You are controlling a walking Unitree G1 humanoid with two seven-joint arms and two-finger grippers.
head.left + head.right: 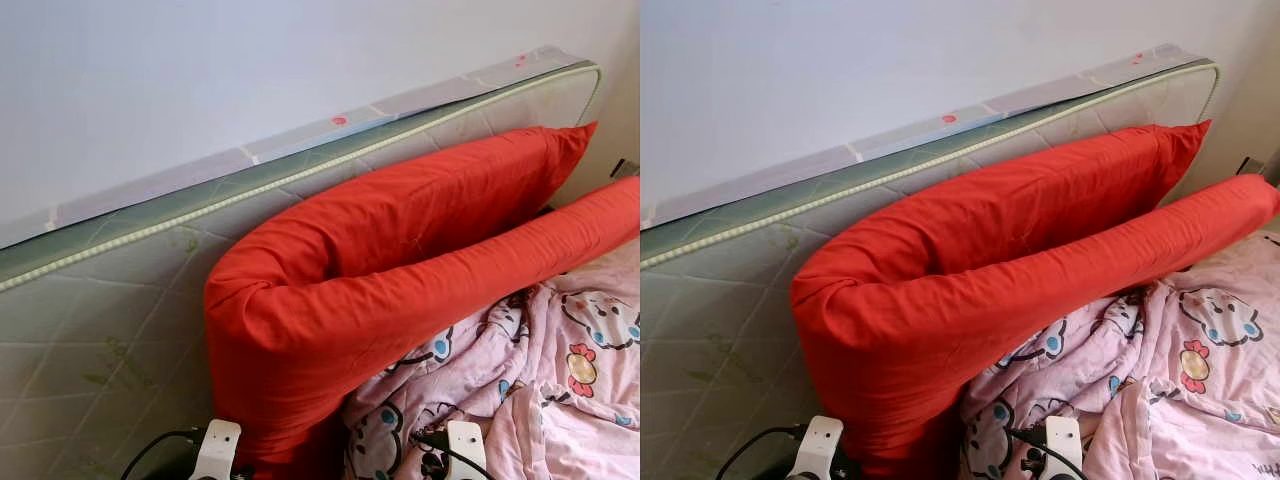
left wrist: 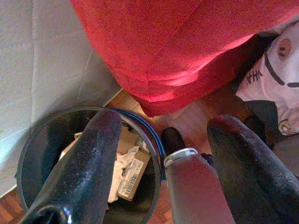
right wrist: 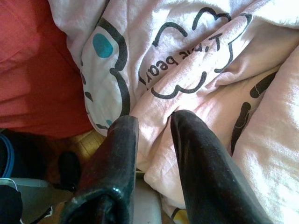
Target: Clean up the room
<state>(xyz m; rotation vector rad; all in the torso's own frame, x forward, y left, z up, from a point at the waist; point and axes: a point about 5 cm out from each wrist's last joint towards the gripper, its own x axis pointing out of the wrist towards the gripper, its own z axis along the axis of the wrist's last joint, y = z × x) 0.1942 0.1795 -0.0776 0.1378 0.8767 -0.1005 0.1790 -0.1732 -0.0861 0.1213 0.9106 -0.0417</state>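
A long red pillow (image 1: 400, 260), folded over on itself, leans against an upright mattress (image 1: 100, 300). A pink cartoon-print blanket (image 1: 560, 380) lies crumpled below it on the right. My left gripper (image 2: 168, 121) hangs open beside the pillow's lower end, one finger (image 2: 93, 154) over a black waste bin (image 2: 28, 154) that holds crumpled paper and a small cardboard box (image 2: 133, 170). My right gripper (image 3: 152, 119) hovers just above the blanket (image 3: 196, 60), open with a narrow gap and nothing gripped. Both wrists (image 1: 217, 445) show at the bottom edge of the eye views.
The mattress stands on its side against a white wall (image 1: 200, 80). Wooden floor (image 2: 196, 116) shows between the bin and the blanket. A dark object (image 2: 173, 137) rests on the floor next to the bin's rim.
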